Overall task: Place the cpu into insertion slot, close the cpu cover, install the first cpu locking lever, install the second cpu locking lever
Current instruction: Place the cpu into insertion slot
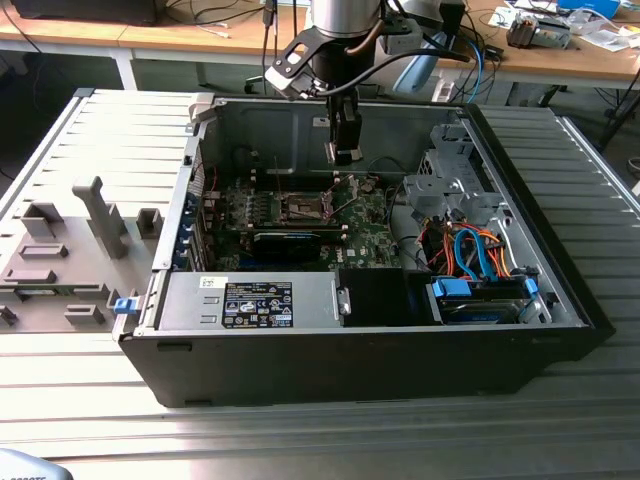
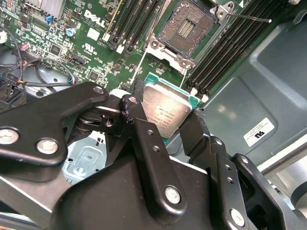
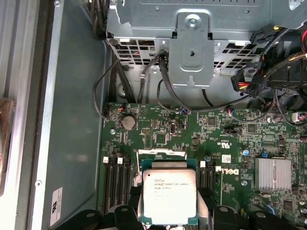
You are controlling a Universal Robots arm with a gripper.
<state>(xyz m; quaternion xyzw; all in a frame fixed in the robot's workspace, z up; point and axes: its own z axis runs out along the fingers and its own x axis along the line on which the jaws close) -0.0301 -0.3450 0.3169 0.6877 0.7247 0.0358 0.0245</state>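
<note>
My gripper point(image 1: 345, 152) hangs inside the open computer case, above the green motherboard point(image 1: 365, 240). In both wrist views its black fingers point(image 2: 136, 120) are shut on the edges of the cpu point(image 2: 168, 108), a flat square chip with a silvery top point(image 3: 169, 196), held in the air. The insertion slot point(image 2: 184, 28) lies bare and dark, with its contact field showing, a short way off from the chip. In the exterior view the slot point(image 1: 303, 208) is below the gripper and toward that view's left. The cpu cover point(image 3: 161, 153) stands swung open at the slot's edge. A thin locking lever point(image 2: 249, 18) sticks out beside the slot.
Long black memory slots point(image 2: 225, 43) flank the socket. A silver drive cage point(image 1: 450, 185) and orange and blue cables point(image 1: 480, 255) fill the case toward the exterior view's right. The power supply point(image 1: 250, 300) sits at the front. A grey fixture point(image 1: 70, 250) stands outside the case.
</note>
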